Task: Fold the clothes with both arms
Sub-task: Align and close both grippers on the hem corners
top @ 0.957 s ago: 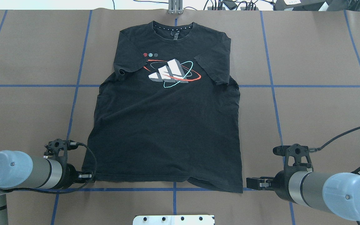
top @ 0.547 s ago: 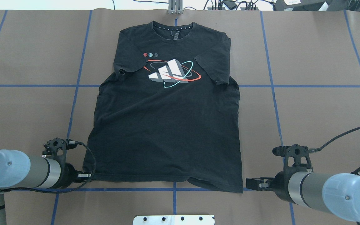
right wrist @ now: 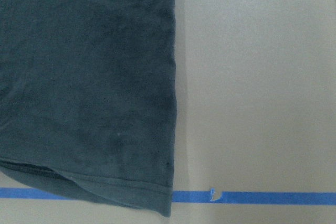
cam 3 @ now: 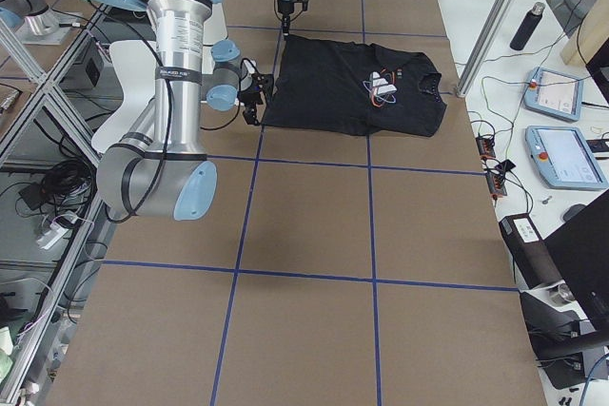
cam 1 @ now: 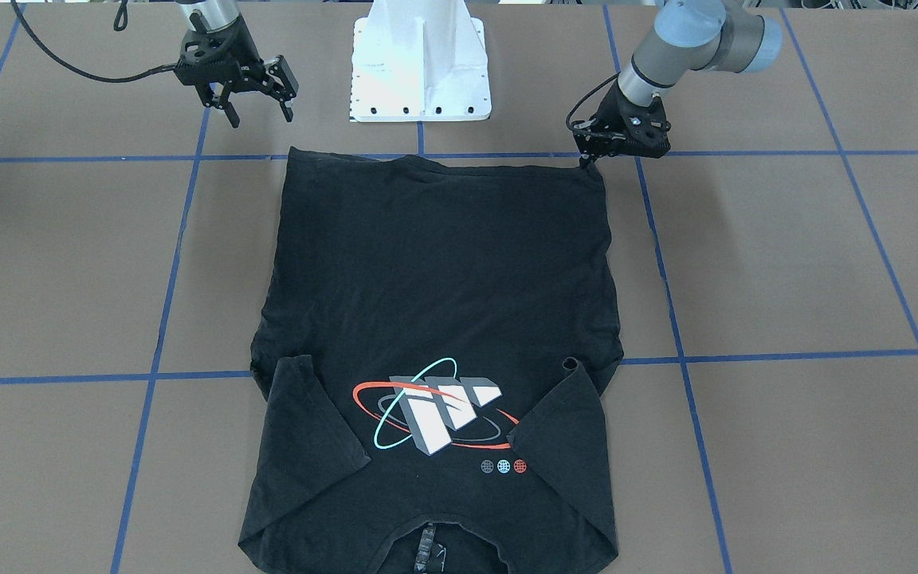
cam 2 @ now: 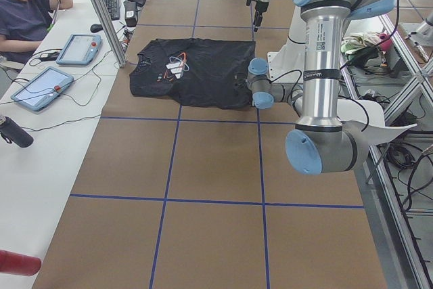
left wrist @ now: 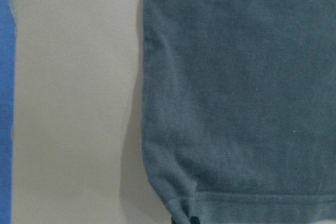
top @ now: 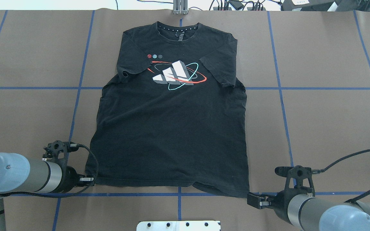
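A black short-sleeved T-shirt (top: 172,134) with a white block graphic is laid flat, print up, mid brown tabletop (top: 332,112), hem toward the robot-side edge. One hem corner is pinched by the black two-finger left hand (cam 1: 585,162), fingers pressed together. The right hand (cam 1: 261,119) is held spread near the other hem corner.

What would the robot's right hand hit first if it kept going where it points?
Likely the hem corner of the black T-shirt ahead of the right hand; depth is unclear, possibly the table beside it.
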